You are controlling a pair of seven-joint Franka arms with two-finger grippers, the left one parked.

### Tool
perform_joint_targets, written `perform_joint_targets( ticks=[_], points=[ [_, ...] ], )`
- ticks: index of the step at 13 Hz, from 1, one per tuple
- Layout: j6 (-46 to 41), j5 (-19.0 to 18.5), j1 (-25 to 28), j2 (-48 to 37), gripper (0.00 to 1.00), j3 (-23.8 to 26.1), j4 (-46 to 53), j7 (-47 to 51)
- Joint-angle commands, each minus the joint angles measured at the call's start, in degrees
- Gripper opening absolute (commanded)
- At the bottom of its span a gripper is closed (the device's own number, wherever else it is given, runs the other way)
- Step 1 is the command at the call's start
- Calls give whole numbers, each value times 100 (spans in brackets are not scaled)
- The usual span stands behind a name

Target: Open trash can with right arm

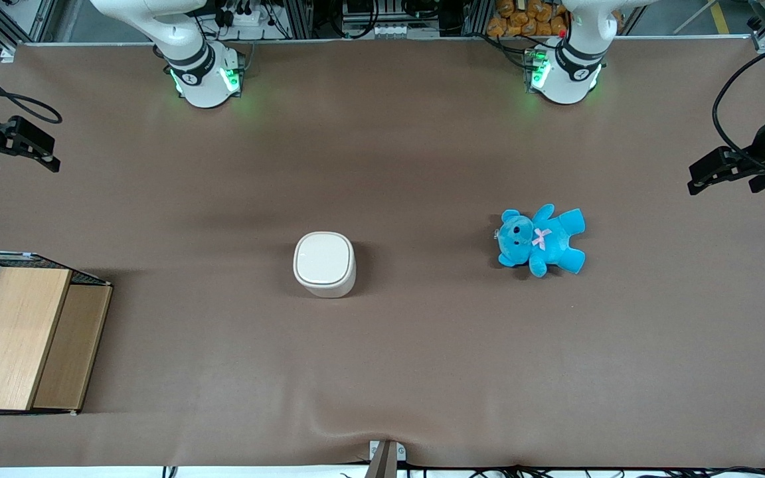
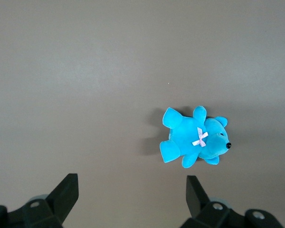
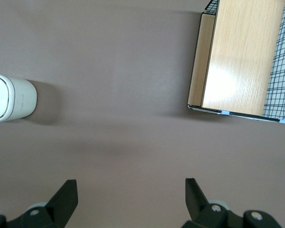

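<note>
Right arm's gripper (image 1: pixel 10 147) at left edge of front frame, fingers (image 3: pixel 66 197) spread wide, holding and touching nothing above bare counter (image 1: pixel 422 345). Trash can (image 1: pixel 325 263) at frame centre, lid shut, upright, well apart from gripper; faint marking on side unreadable.

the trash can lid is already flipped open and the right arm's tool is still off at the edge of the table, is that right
Not quite. The trash can has its lid shut flat on top, as the front view shows. The rest holds: the right arm's tool hangs open at the working arm's end of the table, well apart from the can.
</note>
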Motion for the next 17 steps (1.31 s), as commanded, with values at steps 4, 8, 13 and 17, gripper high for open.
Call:
perform_joint_targets(
  ticks=[4, 8, 13, 17],
  points=[
    [-28, 120, -202, 7, 100, 69, 59, -124],
    [16, 234, -89, 130, 100, 104, 50, -133],
    [261, 243, 614, 428, 100, 113, 50, 867],
    [639, 216, 1176, 745, 100, 113, 68, 1659]
  ],
)
